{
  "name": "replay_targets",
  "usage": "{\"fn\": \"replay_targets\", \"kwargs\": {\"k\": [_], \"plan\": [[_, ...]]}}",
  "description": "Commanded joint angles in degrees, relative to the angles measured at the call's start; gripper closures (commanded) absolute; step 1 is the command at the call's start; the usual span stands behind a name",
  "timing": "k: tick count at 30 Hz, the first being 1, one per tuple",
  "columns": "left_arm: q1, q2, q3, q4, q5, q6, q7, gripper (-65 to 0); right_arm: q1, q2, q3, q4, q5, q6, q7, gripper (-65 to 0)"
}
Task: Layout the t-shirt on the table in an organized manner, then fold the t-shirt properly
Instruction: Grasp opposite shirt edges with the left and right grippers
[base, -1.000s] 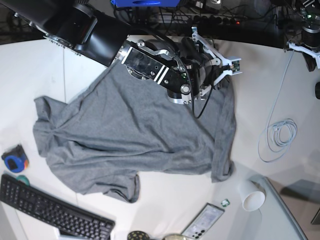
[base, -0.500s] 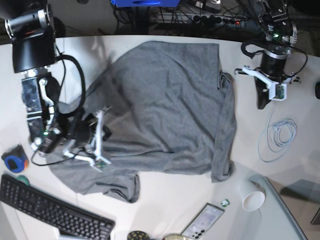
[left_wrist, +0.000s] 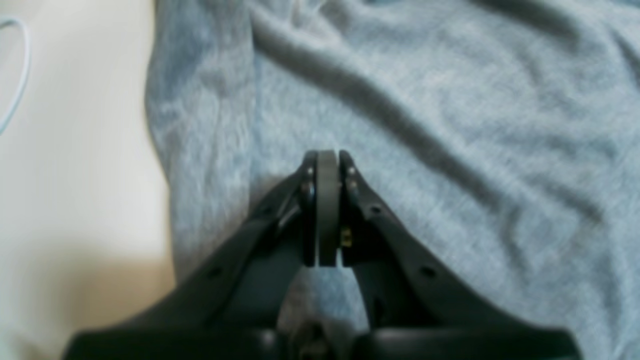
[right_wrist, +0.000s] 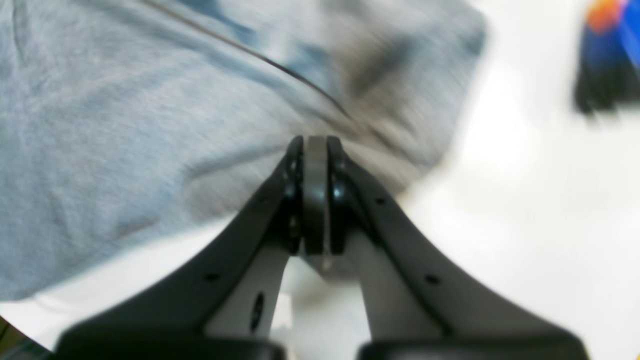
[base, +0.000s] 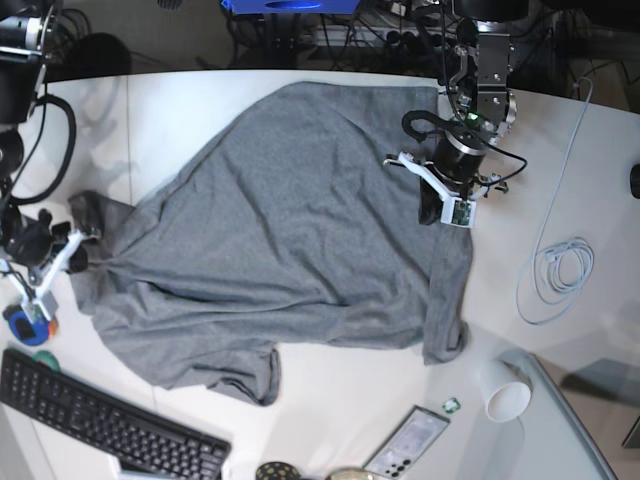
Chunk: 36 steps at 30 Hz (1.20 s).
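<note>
Both grippers, left (base: 432, 207) and right (base: 82, 252), pinch the t-shirt (base: 290, 240).

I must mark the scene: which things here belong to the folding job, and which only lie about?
Job: large heather-grey cotton t-shirt; wide white table.

Lying about: black keyboard; white paper cup; coiled white cable; dark smartphone; blue-orange tape measure.

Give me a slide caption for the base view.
Both grippers shut at opposite edges of grey t-shirt on white table.

White table (base: 330, 400) carries grey t-shirt (base: 300, 240), keyboard (base: 100, 425), cable (base: 560, 270), cup (base: 503, 392), phone (base: 405, 443).
</note>
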Motion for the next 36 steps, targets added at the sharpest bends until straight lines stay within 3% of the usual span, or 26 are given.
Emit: {"fn": "replay_targets", "kwargs": {"k": [1, 6, 7, 9, 14, 19, 21, 25, 26, 36], "plan": [[-0.7, -1.2, -0.1, -0.1, -0.2, 0.1, -1.2, 0.0, -0.7, 0.9, 1.0, 2.9, 0.5, 0.0, 0.7, -7.1], [-3.2, -3.3, -0.3, -4.5, -0.2, 0.2, -1.2, 0.0, -6.0, -0.5, 1.7, 8.6, 0.5, 0.0, 0.9, -39.3], [-3.5, -3.3, -0.3, -5.2, -0.2, 0.2, -1.2, 0.0, -6.1, -0.6, 1.7, 8.4, 0.5, 0.0, 1.0, -44.1], [-3.7, -3.9, 0.0, -5.5, -0.2, 0.2, -1.2, 0.0, -6.0, -0.8, 1.7, 6.4, 0.5, -0.1, 1.2, -45.8], [-5.1, -3.8, 0.2, -5.9, -0.2, 0.2, -1.2, 0.0, -3.5, -0.8, 1.2, -1.5, 0.5, -0.1, 3.7, -40.1], [-6.2, -4.0, 0.2, -5.9, -0.2, 0.2, -1.2, 0.0, -3.1, -0.7, 1.2, -5.1, 0.5, -0.1, 3.8, -38.6], [-6.3, -4.0, 0.1, -5.9, -0.2, 0.2, -1.2, 0.0, -3.1, -0.7, 1.2, -5.2, 0.5, -0.1, 3.8, -31.8], [-6.9, -4.0, 0.2, -5.9, -0.2, 0.2, -1.2, 0.0, -3.1, -0.6, 1.4, -6.1, 0.5, -0.1, 3.0, -3.2], [-6.9, -4.0, 0.2, -5.9, -0.2, 0.2, -1.2, 0.0, -3.1, -0.5, 1.6, -6.1, 0.5, -0.1, 1.7, 0.0], [-7.1, -5.3, 0.0, -5.9, -0.2, 0.2, -1.2, 0.0, -10.6, -0.6, 7.3, 6.6, 0.6, -0.1, -9.0, -0.5]]}}
